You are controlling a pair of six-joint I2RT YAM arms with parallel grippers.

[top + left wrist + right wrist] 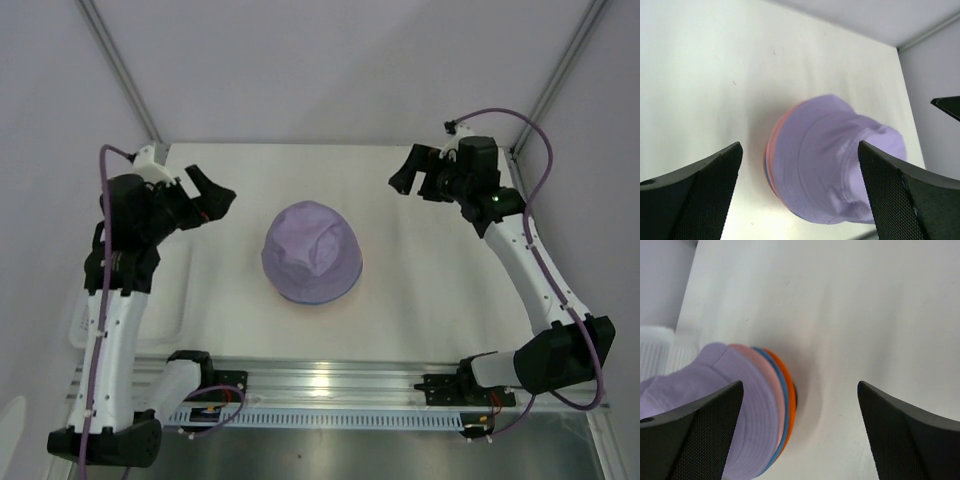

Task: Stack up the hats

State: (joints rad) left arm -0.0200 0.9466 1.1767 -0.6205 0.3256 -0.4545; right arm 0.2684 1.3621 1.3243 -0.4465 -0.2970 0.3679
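Hats (757,405): lav., pink, blue, orange

We note a white table (440,300), stack of hats (312,252) at frame centre, orange hat (789,385) lowest, touching the surface.

1. Lavender hat (835,160) tops a stack on the white table (715,75); pink brim edge (774,142) and blue brim edge (767,172) show at its left
2. Left gripper (800,145) spread wide, holding nothing; clear of the stack

Overhead camera looks down from the near edge, well back; the wrist cameras (one per side) slant in closer — all three share the stacked hats (310,252).
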